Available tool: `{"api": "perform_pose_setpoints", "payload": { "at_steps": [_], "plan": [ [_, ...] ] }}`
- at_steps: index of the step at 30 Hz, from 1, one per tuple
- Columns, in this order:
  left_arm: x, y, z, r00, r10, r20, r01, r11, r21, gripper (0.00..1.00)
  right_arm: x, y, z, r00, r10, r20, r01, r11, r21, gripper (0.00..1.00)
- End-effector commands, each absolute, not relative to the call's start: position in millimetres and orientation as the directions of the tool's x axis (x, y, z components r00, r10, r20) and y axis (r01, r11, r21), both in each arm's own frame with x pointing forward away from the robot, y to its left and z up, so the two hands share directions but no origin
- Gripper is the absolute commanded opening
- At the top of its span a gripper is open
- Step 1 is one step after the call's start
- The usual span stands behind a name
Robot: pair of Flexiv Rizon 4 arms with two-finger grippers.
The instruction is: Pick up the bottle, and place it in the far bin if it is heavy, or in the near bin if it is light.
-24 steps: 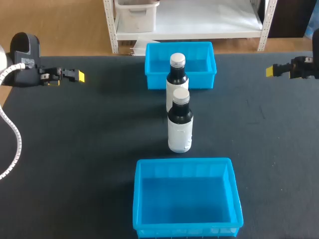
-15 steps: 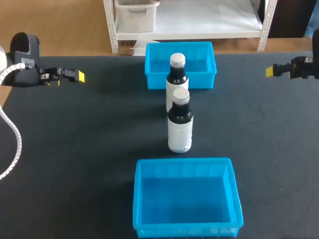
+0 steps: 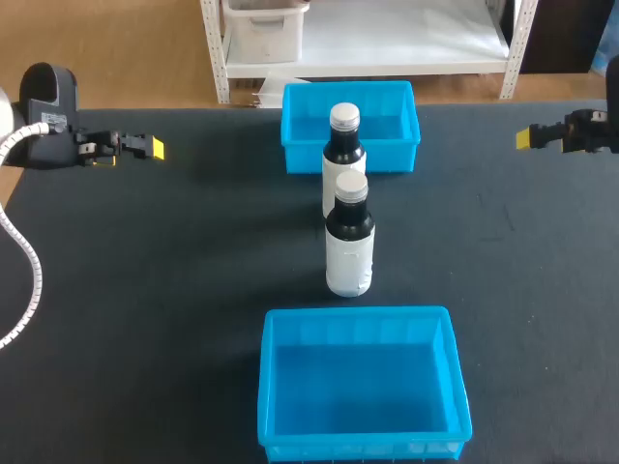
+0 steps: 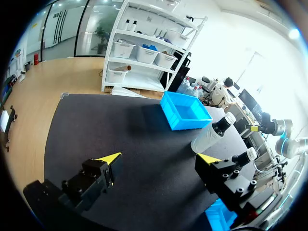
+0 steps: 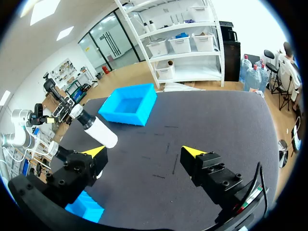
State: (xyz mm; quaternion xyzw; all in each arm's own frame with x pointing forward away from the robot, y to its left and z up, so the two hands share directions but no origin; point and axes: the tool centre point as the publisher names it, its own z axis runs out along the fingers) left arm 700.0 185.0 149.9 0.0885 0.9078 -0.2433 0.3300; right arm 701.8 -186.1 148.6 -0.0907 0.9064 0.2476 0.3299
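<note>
Mid-table, between the far bin (image 3: 302,158) and near bin (image 3: 360,446), the front bottle (image 3: 349,253) stands upright just before a second bottle (image 3: 343,145); your left gripper (image 3: 155,148) and right gripper (image 3: 523,138) sit wide open, well off to the sides; grip the front bottle's body squarely, clear of its neighbour, and lift slowly.

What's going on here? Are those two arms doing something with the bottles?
Nothing is being handled right now. Two dark bottles with white labels stand upright in a row mid-table: the nearer bottle and the farther bottle, between a blue far bin and a blue near bin, both empty. The left gripper and right gripper hover open at the table's sides, holding nothing.
</note>
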Motion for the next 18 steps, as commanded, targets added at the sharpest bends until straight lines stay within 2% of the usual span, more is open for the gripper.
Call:
{"api": "perform_pose_setpoints", "payload": {
  "at_steps": [1, 7, 12, 18],
  "plan": [
    [700, 185, 150, -0.767, 0.0, -0.642, 0.321, 0.866, -0.383, 1.0, 703, -186, 149, -0.757, -0.023, -0.653, -0.345, 0.863, 0.37, 1.0],
    [700, 185, 150, -0.767, 0.0, -0.642, 0.321, 0.866, -0.383, 1.0, 714, -181, 155, -0.685, -0.252, -0.684, -0.56, 0.782, 0.273, 1.0],
    [700, 185, 150, -0.767, 0.0, -0.642, 0.321, 0.866, -0.383, 1.0, 711, -180, 170, -0.465, -0.581, -0.668, -0.864, 0.463, 0.198, 1.0],
    [700, 185, 150, -0.767, 0.0, -0.642, 0.321, 0.866, -0.383, 1.0, 711, -180, 170, -0.465, -0.581, -0.668, -0.864, 0.463, 0.198, 1.0]
  ]
}}
